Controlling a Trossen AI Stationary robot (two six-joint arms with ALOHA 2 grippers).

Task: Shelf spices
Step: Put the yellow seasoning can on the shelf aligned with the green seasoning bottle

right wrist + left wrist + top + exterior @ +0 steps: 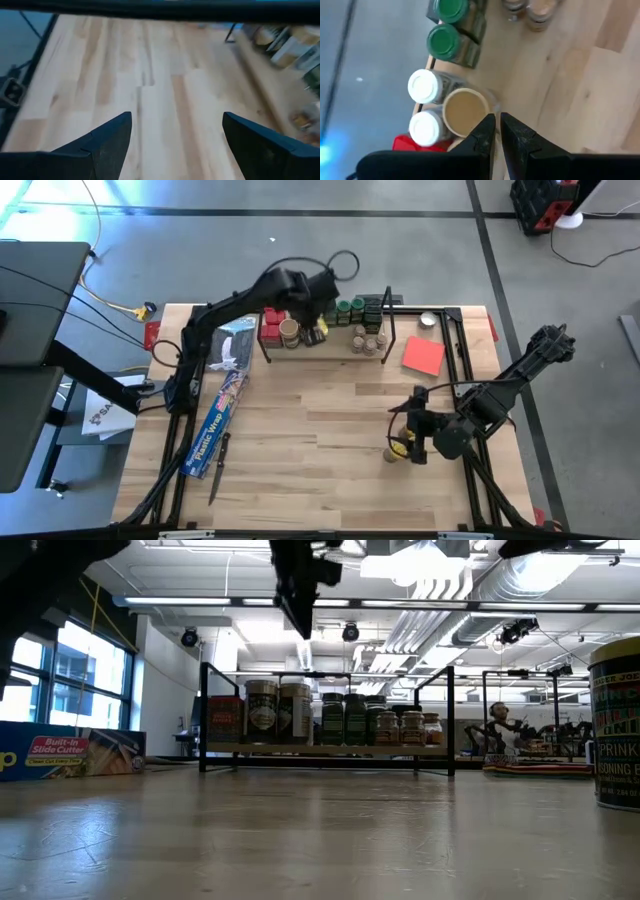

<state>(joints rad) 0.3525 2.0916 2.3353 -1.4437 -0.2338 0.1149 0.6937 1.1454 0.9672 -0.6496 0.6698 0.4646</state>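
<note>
- The left gripper (496, 131) hangs above the left half of the shelf (330, 350), its two dark fingers (482, 135) pinched nearly together and holding nothing.
- In the left wrist view its tips sit just over the tan-lidded jar (465, 111). Counting outward: two white-lidded jars (424, 86) touch that jar, two green-lidded jars (443, 42) stand further along, and part of a red tin (407, 143) shows at the row's end.
- In the low view the gripper hangs clear above the jar tops.
- On the high view's clock face, the shelf lies at about twelve o'clock on the table (300, 470), with the spices (355, 312) packed along it; the exact count cannot be told from above.
- The right gripper (412, 430) sits at about four o'clock, high over the table, its jaws spread wide and empty in the right wrist view.
- One yellow-and-dark tin (400, 448) stands right by it, apart from the shelf; it shows large at the right edge of the low view.
- Further out: one flat red square sheet (423, 356) at two o'clock beside the shelf's right end, one round metal lid (428, 320) near the far right corner.
- One long blue plastic-wrap box (218, 420) lies at nine o'clock, with one dark knife just beside it.
</note>
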